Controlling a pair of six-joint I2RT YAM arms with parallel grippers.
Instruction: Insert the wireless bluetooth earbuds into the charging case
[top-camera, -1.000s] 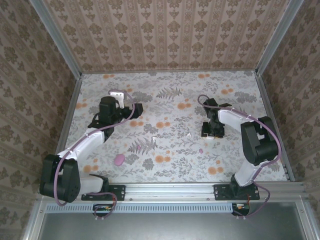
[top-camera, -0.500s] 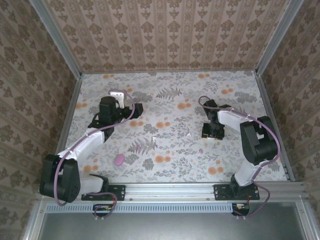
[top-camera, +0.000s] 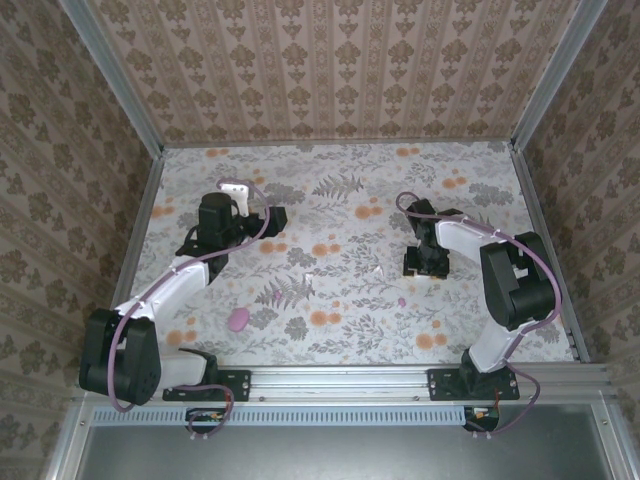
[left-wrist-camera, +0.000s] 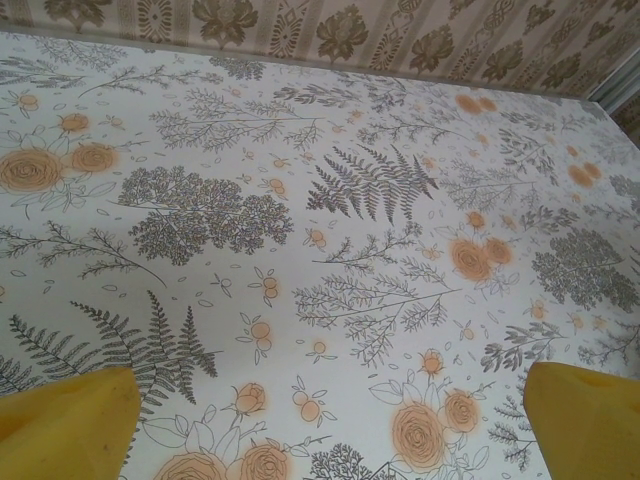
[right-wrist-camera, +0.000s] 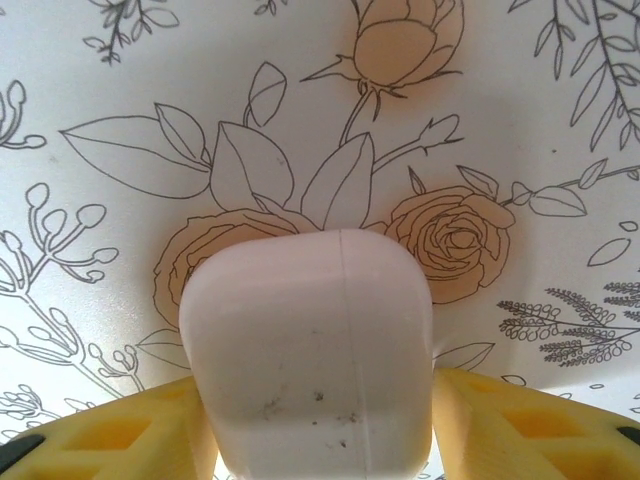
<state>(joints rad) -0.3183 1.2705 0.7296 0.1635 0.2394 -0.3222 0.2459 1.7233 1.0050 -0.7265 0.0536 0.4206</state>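
Note:
The white charging case (right-wrist-camera: 310, 350) stands between the yellow fingers (right-wrist-camera: 520, 430) of my right gripper (right-wrist-camera: 315, 405), which is part open around it, low over the floral table at the right (top-camera: 425, 262). Its lid seam runs vertically and looks closed. Two tiny white earbuds (top-camera: 308, 274) (top-camera: 378, 270) lie on the table mid-way between the arms, and a pink earbud (top-camera: 402, 300) lies nearer, left of the right arm. My left gripper (top-camera: 232, 225) hovers at the left, wide open, with bare table between its fingertips (left-wrist-camera: 325, 410).
A pink pebble-like case (top-camera: 238, 319) lies near the left arm's forearm. Patterned walls close in the table (top-camera: 340, 335) on the back and both sides, with metal rails along the edges.
The right gripper with the case has barely moved. The left arm and the loose pieces stay where they were.

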